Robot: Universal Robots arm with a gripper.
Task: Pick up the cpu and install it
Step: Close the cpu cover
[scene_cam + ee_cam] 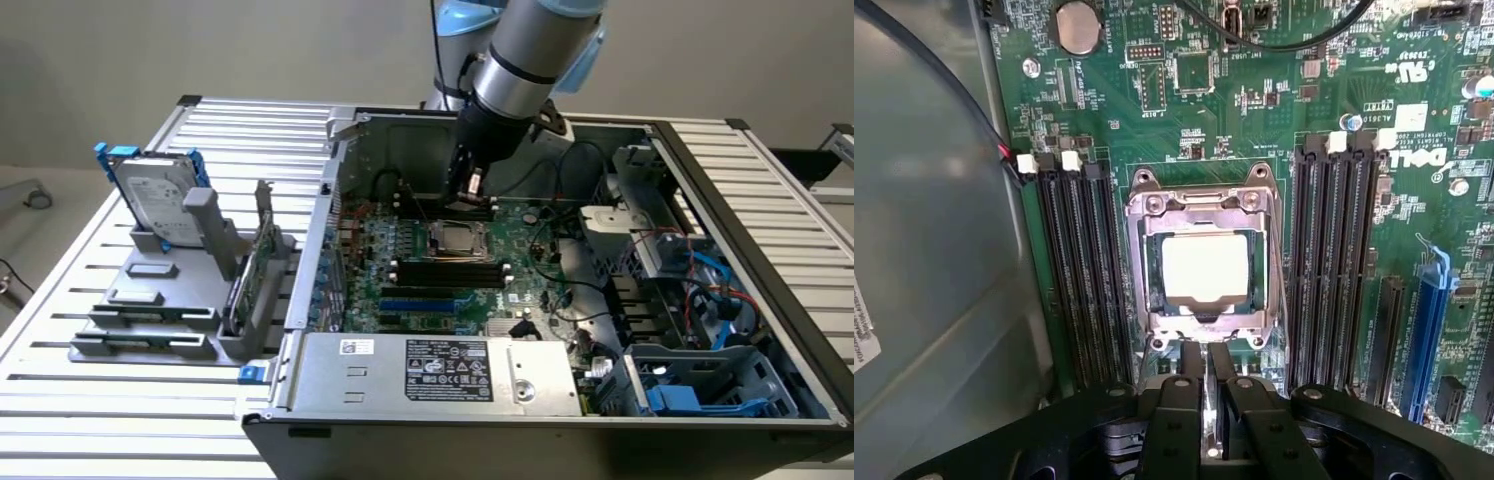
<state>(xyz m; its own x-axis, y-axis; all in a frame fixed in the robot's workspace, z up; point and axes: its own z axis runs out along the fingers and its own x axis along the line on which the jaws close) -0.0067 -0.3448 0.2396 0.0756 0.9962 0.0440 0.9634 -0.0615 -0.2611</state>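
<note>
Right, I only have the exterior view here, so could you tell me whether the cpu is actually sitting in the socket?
Observer: Yes. In the wrist view the cpu lies flat inside the socket's metal frame, silver top up and square to it.
Operator: Thank you. Is the gripper over the chip?
Observer: No. The gripper hangs by one edge of the frame, clear of the cpu's top. I cannot tell whether it touches the frame.
Operator: And the memory slots beside the socket?
Observer: The black memory slots on both sides of the frame stand empty, with no modules in them.
</note>
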